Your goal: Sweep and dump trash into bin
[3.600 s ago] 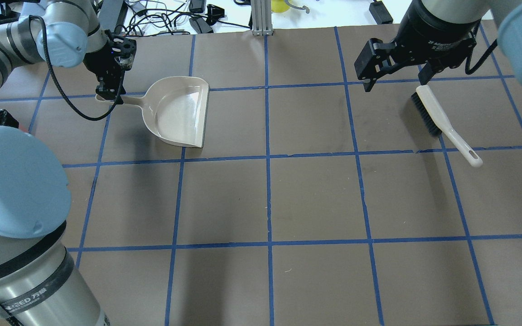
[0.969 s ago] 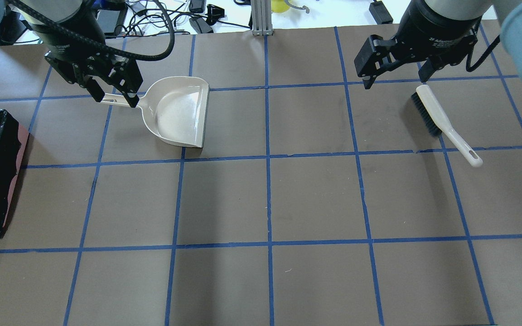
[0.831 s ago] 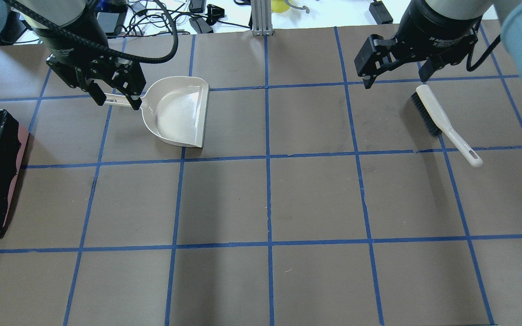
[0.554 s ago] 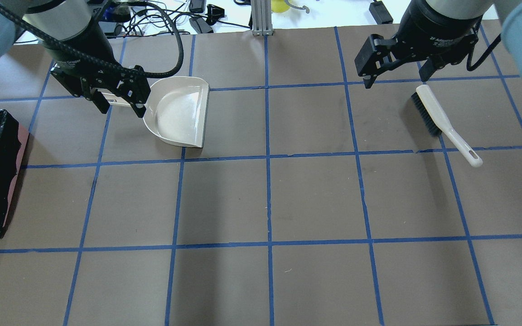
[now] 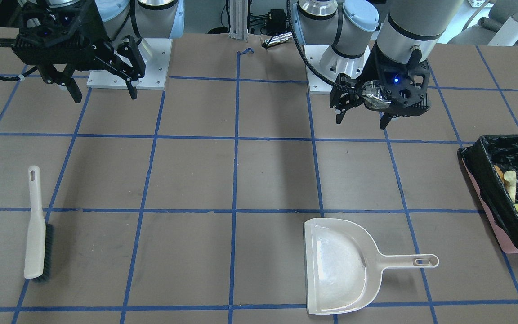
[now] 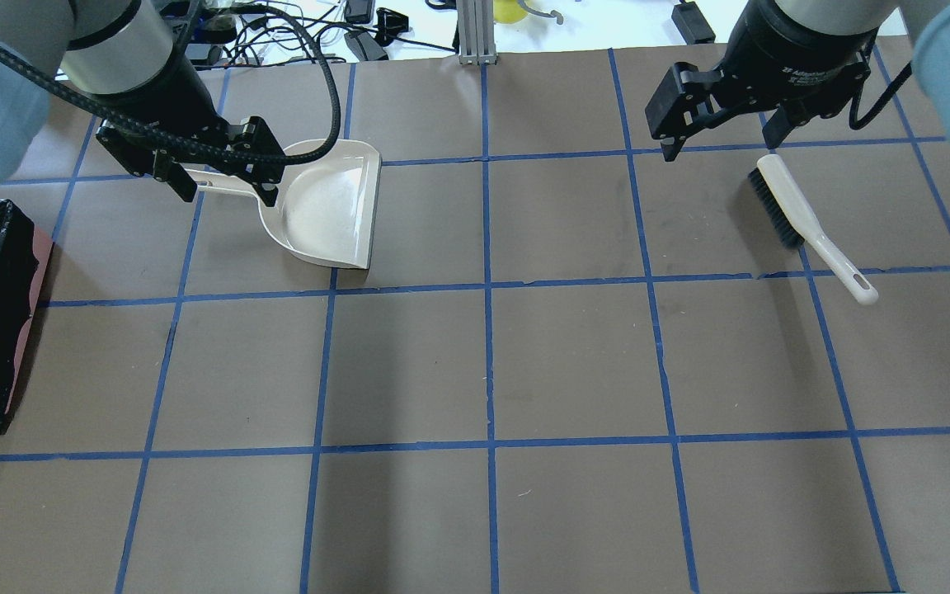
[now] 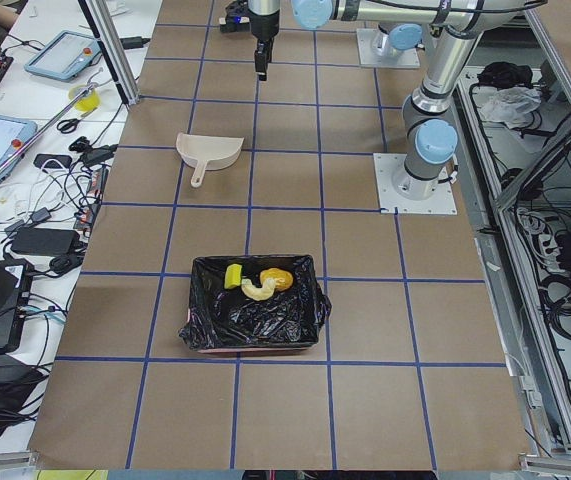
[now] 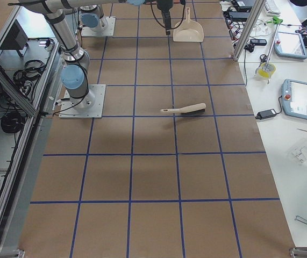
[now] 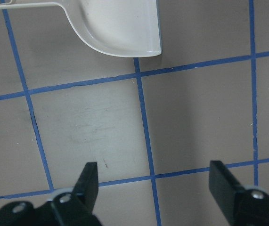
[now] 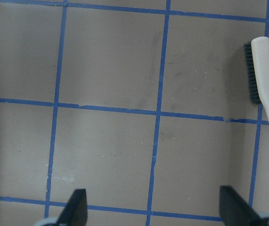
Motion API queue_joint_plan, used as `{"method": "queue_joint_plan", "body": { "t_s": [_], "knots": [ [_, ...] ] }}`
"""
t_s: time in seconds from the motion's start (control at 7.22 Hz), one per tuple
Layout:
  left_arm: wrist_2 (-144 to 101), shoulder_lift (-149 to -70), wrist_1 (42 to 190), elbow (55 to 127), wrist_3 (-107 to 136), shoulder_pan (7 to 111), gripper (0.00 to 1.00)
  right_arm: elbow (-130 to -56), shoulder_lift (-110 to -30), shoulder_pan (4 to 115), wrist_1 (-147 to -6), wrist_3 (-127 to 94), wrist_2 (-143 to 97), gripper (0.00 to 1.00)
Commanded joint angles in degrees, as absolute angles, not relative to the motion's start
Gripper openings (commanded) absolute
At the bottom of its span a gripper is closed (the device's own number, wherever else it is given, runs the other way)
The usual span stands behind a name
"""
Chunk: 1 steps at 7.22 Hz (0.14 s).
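Furthest left in the overhead view, the bin sits well in from the edge of the bench, its black liner crinkled over the rim; the trash lies inside it, all three pieces together on the liner: the sponge wedge, the curved pastry and the glossy lump; no loose item shows anywhere on the bench; the sweeping and dumping therefore look finished, and the step in hand appears to be the arms drawing clear of their tools; next along, the left hand hangs above the bench with its fingers spread wide and nothing between them; its wrist camera shows bare bench under the fingertips and the dustpan only at the top of that frame, so hand and pan are apart; the pan lies flat and empty, handle pointing toward the bin side; the trash is well apart from this hand, off to its left; across the bench, the right hand is likewise spread and empty, raised above the bench, with the brush lying on its side near it, untouched; the trash lies farthest from this hand, at the opposite end; what remains seems to call only for both arms to rise and retreat without clipping the pan handle or the brush.
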State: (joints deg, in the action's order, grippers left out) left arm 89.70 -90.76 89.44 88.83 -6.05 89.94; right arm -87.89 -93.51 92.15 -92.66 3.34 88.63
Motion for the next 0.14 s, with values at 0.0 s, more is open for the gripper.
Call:
{"method": "queue_joint_plan", "body": {
  "t_s": [0.0],
  "knots": [
    [89.8,-90.6,89.5,88.9,-5.1,89.3,1.00,-87.9,-93.5,92.2,-92.6,3.3,88.8,1.00]
  ]
}}
